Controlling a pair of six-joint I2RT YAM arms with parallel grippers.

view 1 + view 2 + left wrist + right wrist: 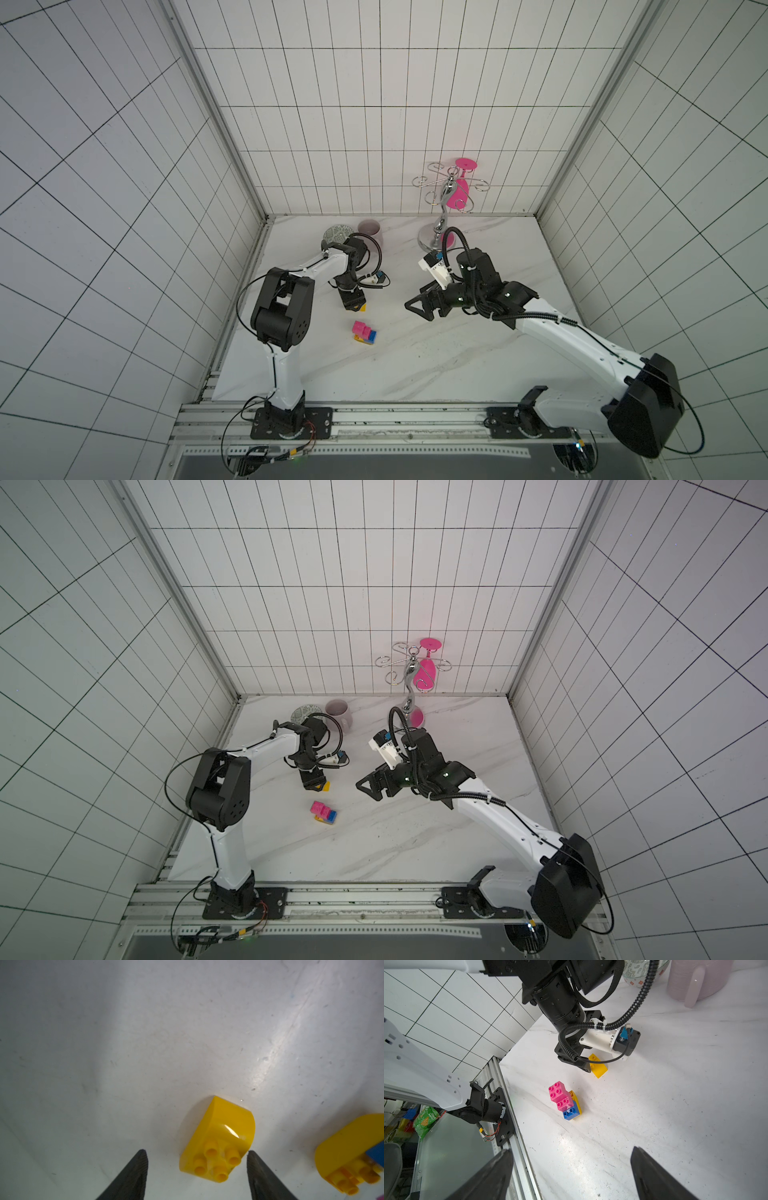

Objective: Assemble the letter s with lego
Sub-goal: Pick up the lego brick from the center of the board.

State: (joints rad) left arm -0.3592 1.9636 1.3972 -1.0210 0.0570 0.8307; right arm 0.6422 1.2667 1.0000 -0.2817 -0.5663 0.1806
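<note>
Jaws of the left gripper stand parted around the yellow brick, not yet clamped; right gripper gapes empty. Next: pinch it, carry it to the stack.

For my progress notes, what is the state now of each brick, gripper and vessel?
Rounded yellow plastic brick: loose, between jaws, not clamped.
Pink, blue and yellow brick stack: joined, untouched.
Left gripper: open, straddling that brick.
Right gripper: open, empty.
Pink plastic goblet: hanging upside down.
Pale lilac ceramic mug: upright.
</note>
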